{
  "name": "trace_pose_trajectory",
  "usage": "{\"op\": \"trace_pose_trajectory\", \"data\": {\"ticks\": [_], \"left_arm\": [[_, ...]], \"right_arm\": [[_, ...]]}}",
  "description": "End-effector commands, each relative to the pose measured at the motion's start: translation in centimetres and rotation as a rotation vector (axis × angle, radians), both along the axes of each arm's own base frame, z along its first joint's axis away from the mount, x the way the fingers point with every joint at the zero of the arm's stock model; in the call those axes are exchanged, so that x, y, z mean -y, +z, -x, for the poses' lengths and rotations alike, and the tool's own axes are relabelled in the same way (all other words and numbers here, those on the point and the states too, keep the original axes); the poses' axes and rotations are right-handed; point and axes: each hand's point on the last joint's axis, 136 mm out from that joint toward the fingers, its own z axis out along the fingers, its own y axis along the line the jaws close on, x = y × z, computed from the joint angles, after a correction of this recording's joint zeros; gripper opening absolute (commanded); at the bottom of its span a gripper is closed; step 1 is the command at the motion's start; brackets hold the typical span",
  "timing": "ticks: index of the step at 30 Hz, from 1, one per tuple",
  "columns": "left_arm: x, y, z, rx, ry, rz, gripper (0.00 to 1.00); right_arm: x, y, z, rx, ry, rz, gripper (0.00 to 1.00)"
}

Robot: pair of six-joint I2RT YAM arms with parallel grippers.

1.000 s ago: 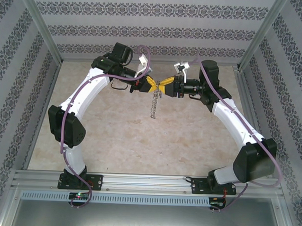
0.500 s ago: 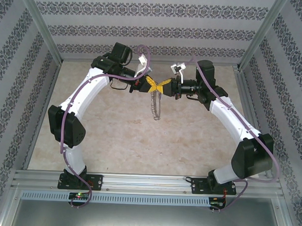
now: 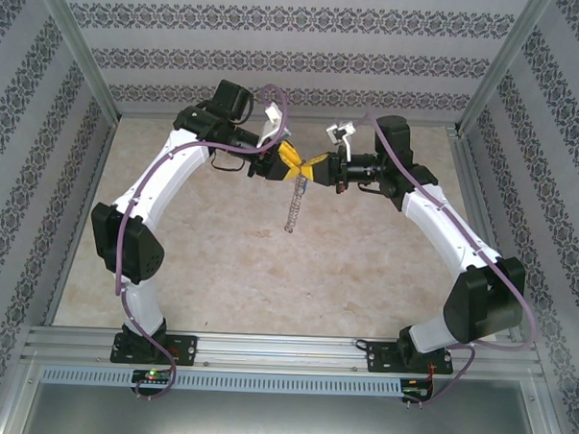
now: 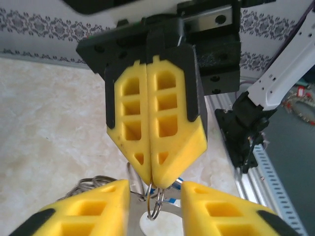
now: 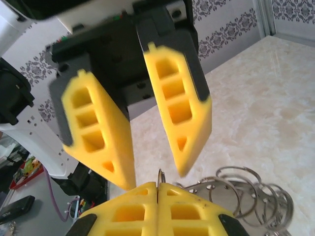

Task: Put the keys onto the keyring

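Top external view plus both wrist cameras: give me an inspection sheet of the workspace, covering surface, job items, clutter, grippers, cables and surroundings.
Surface: beige marbled tabletop.
Job's things: keyring hangs as a chain from the right gripper; its split rings fan out beside the fingers.
Clutter: nothing seen.
Grippers: right gripper shut on a thin ring of the keyring; left gripper open, one finger either side of that ring.
Cables: purple cables run along both arms.
Surroundings: patterned walls; aluminium frame rail at the near edge.
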Motion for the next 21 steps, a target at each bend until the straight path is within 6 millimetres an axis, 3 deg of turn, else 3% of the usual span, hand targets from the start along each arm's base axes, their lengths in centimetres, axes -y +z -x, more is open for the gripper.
{"op": "trace_pose_trajectory", "data": {"ticks": [1, 5, 11, 21], "left_arm": [[-1.6, 2.7, 0.0, 0.055, 0.008, 0.045, 0.40], [-3.2, 4.5, 0.0, 0.057, 0.007, 0.102, 0.45], [-3.4, 5.3, 1.4, 0.026, -0.041, 0.128, 0.35], [-2.3, 3.6, 1.7, 0.006, -0.058, 0.077, 0.31]], "right_arm": [[0.5, 1.2, 0.3, 0.069, 0.004, 0.017, 0.00], [1.0, 2.0, 0.8, 0.088, 0.037, -0.001, 0.00], [0.7, 2.9, 0.7, 0.111, 0.066, -0.013, 0.00], [-0.1, 3.5, 0.4, 0.127, 0.088, -0.003, 0.00]]}}
